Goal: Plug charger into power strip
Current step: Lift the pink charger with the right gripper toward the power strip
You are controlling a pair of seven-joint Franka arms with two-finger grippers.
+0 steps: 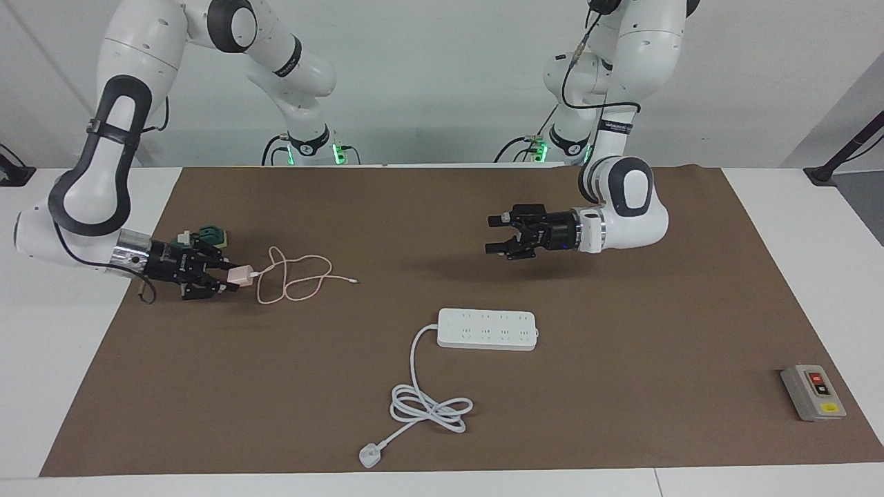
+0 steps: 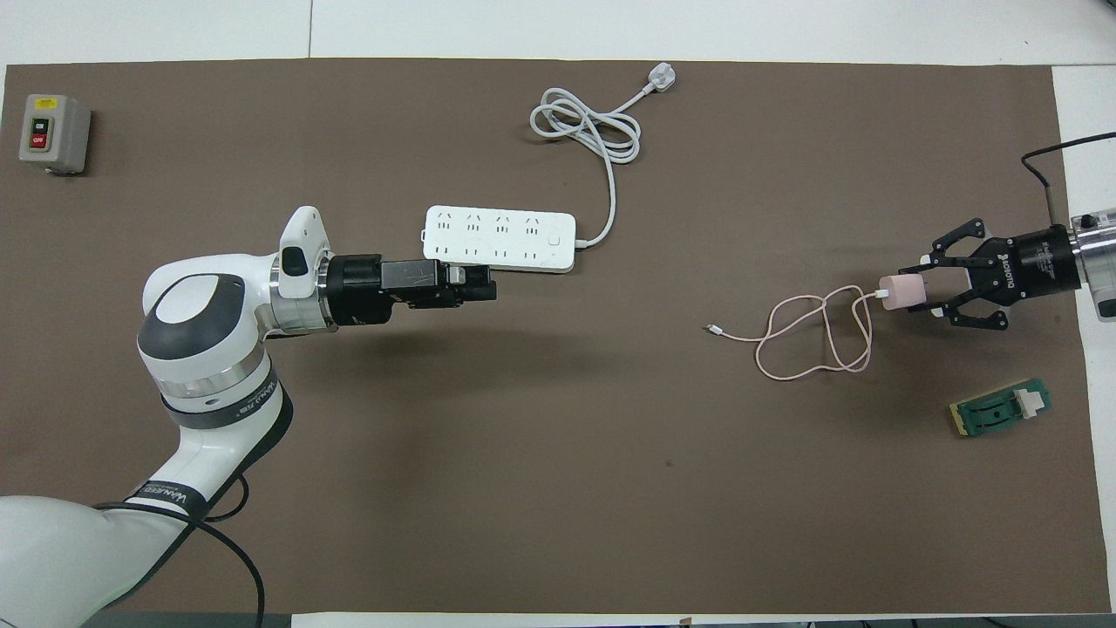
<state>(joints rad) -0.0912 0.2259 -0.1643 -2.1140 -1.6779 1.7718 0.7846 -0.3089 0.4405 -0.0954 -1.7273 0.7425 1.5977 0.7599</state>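
Observation:
The pale pink charger (image 1: 240, 275) is held in my right gripper (image 1: 231, 276), low over the mat at the right arm's end of the table. It also shows in the overhead view (image 2: 901, 290) between the right gripper's (image 2: 915, 294) fingers. Its thin pink cable (image 1: 297, 276) trails in loops on the mat. The white power strip (image 1: 487, 329) lies flat mid-table, sockets up, with its coiled white cord (image 1: 428, 407) and plug (image 1: 369, 456). My left gripper (image 1: 494, 235) is open and empty, in the air over the mat by the strip's nearer edge (image 2: 501, 262).
A green-and-yellow block (image 1: 210, 236) lies on the mat next to the right gripper, nearer to the robots. A grey switch box (image 1: 813, 392) with red and black buttons sits at the left arm's end, farther from the robots. A brown mat (image 1: 621, 414) covers the table.

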